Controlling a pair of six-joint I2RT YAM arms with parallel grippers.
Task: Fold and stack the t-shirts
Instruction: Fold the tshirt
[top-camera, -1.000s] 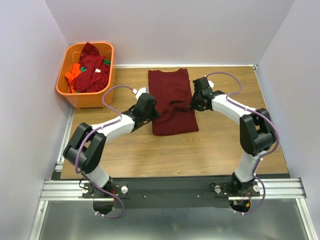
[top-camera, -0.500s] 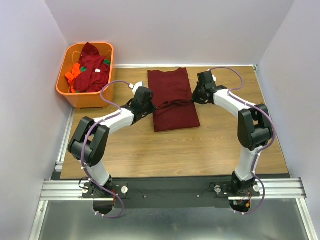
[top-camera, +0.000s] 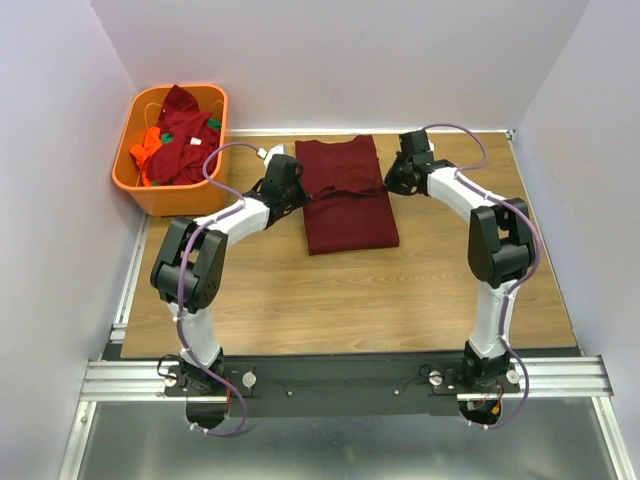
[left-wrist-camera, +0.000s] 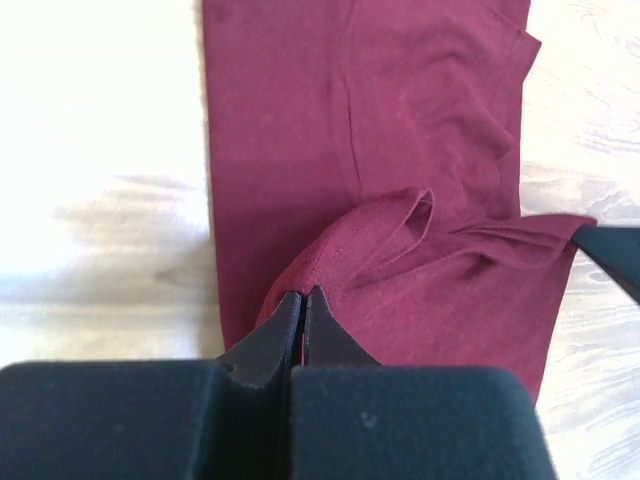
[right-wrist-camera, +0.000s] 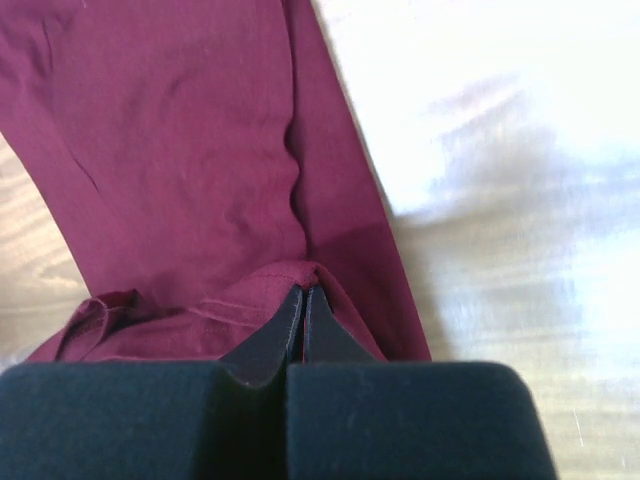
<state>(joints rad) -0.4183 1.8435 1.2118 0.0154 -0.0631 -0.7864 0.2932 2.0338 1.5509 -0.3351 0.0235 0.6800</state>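
The left gripper has its two black fingers pressed together, and a pinch of maroon cloth sits between the tips. This cloth is the left edge of a maroon t-shirt. The right gripper is closed in the same way on the right edge of the same shirt, with a small fold of cloth caught at its tips. Between the two grippers the held edge is raised a little and stretches across the shirt from side to side, with wrinkles near each grip.

The shirt itself lies as a long narrow strip on the wooden table, in the far middle part, its length going away from the arm bases. The part under the raised edge lies flat.

At the far left corner stands an orange basket, well apart from the shirt. In it is a heap of other t-shirts, mostly maroon, with some orange and green.
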